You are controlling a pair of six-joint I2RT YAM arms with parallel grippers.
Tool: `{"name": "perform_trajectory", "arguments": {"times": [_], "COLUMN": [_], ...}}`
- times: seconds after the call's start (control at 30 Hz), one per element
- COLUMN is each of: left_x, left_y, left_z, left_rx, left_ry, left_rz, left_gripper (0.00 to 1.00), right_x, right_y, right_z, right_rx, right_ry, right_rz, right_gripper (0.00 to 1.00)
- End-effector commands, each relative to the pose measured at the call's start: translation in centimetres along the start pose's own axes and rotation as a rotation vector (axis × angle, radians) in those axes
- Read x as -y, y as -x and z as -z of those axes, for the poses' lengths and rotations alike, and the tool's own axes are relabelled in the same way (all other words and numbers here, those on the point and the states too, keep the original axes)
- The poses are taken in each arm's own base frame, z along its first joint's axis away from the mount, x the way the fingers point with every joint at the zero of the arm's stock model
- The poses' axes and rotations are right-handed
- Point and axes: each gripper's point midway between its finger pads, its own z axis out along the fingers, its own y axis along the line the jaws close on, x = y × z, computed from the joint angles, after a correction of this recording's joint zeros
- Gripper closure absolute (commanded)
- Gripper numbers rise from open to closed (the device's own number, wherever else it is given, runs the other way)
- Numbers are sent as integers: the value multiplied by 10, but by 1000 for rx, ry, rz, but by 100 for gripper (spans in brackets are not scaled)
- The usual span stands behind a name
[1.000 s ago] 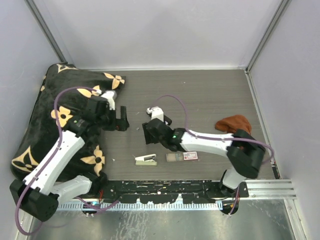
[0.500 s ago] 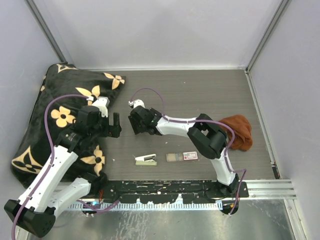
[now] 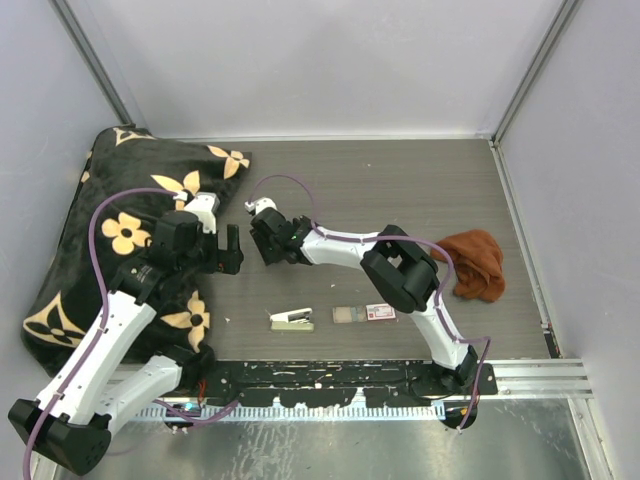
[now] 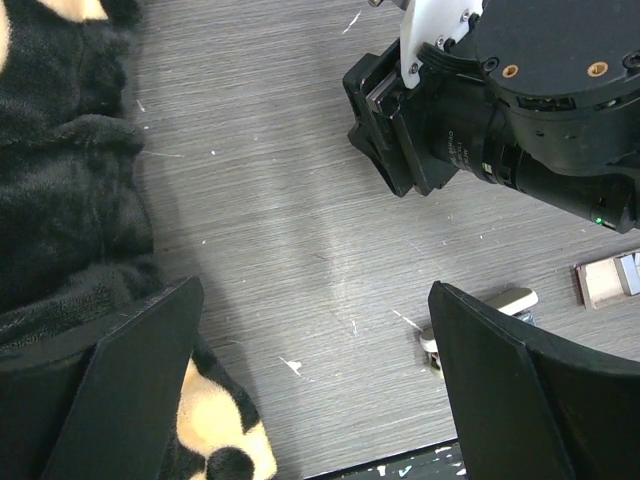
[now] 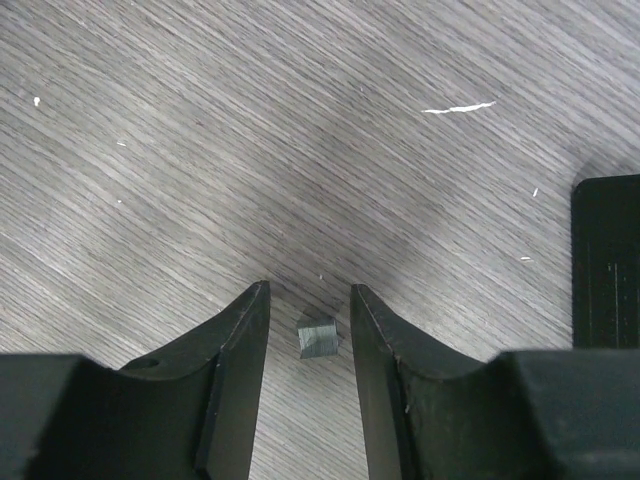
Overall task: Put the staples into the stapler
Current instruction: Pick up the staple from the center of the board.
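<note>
Two grippers faced each other over the grey wood-grain table [image 3: 400, 190], toward its left side. The left gripper [image 4: 312, 395] had its jaws spread wide, with only bare table between them. Its arm reached in over a black blanket [image 3: 100, 230] with tan flowers that covered the table's left edge. The right gripper [image 5: 308, 300] had its jaws apart by a narrow gap and gripped nothing. A small grey square piece [image 5: 318, 336] showed in that gap, touching neither finger; what it was could not be told.

The staples [image 3: 346, 315] lay on the table near its front edge, well apart from both grippers. They formed a short greyish block in plain view from above. A red-and-white box [image 3: 381, 312] sat just beside them on the right. The stapler [image 3: 292, 319] lay flat a little to their left, not touching them. In the left wrist view, that gripper's own right finger hid most of the stapler, so only the two ends showed past it.

The right arm stretched across the middle of the table, behind the staples and the stapler rather than over them. A crumpled orange-brown cloth [image 3: 472, 262] lay near the table's right side, just beside that arm's elbow.
</note>
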Motion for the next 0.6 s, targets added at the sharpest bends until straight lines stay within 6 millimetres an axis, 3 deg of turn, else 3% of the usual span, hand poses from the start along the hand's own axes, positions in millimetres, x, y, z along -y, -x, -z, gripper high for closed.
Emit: {"name": "perform_trajectory", "arguments": {"times": [0.0, 0.57], "left_x": [6, 8], "left_y": [16, 16], "left_z": [1, 0], "left_rx": [59, 60], "left_ry": [-33, -46], "left_rz": [-15, -12], "left_gripper": [2, 2], "right_x": [-5, 1], "right_y": [19, 5], "right_z": [4, 10], "right_rx": [33, 2], "right_ry": [31, 6], "right_rz": [7, -6], "right_gripper": [58, 65]}}
